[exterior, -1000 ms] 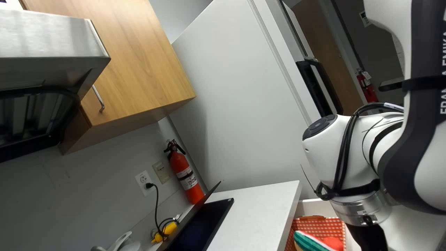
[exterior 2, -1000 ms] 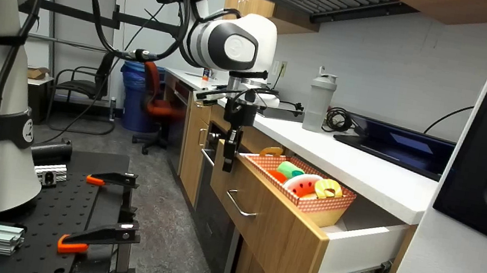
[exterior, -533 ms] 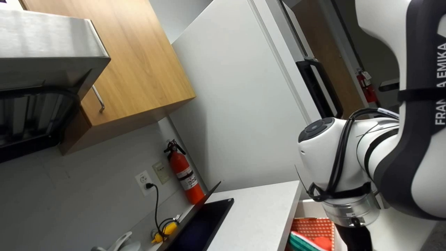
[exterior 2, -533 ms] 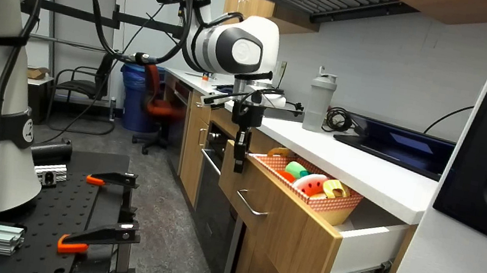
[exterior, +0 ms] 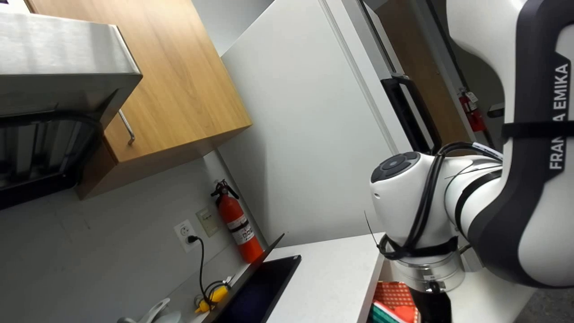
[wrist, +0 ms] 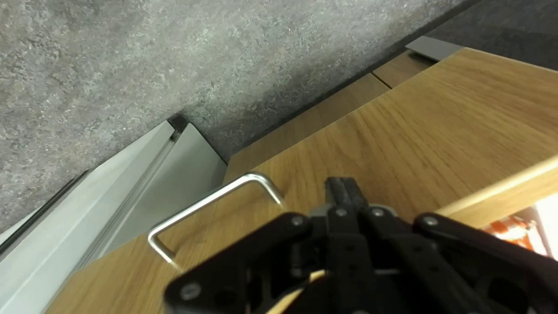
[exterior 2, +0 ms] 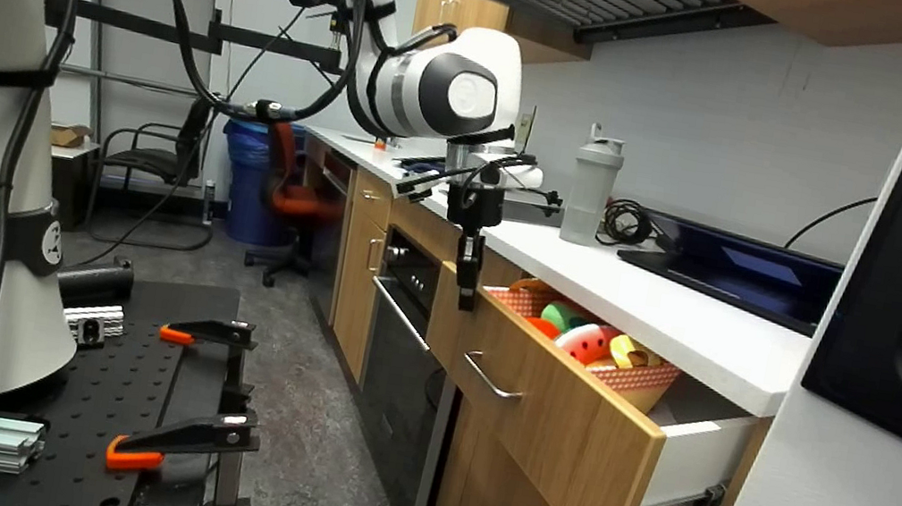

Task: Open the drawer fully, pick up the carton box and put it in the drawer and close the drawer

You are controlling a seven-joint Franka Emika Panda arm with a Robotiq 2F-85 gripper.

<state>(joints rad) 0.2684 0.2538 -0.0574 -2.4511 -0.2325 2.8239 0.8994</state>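
Note:
The drawer (exterior 2: 558, 433) stands partly pulled out, with a wood front, a bar handle (exterior 2: 493, 377) and a white side (exterior 2: 702, 465). Inside sits the carton box (exterior 2: 639, 382), red-checked on its upper part and tan below, filled with colourful produce pieces; an exterior view shows only a corner of this checked box (exterior: 394, 294). My gripper (exterior 2: 465, 302) points down at the far upper end of the drawer front, on its outer side. In the wrist view the gripper (wrist: 342, 179) has its fingers together, nothing between them, against or very close to the wood. The handle (wrist: 218, 198) is beside them, not gripped.
A white countertop (exterior 2: 627, 285) overhangs the drawer, bearing a shaker bottle (exterior 2: 593, 185) and a dark laptop (exterior 2: 729, 265). An oven (exterior 2: 409, 346) lies beyond the drawer's far end. Clamps (exterior 2: 186, 437) stick up on the robot's table.
The drawer has slid inward toward the cabinet, carrying the carton box along. My gripper has moved the same way with the drawer front, staying shut.

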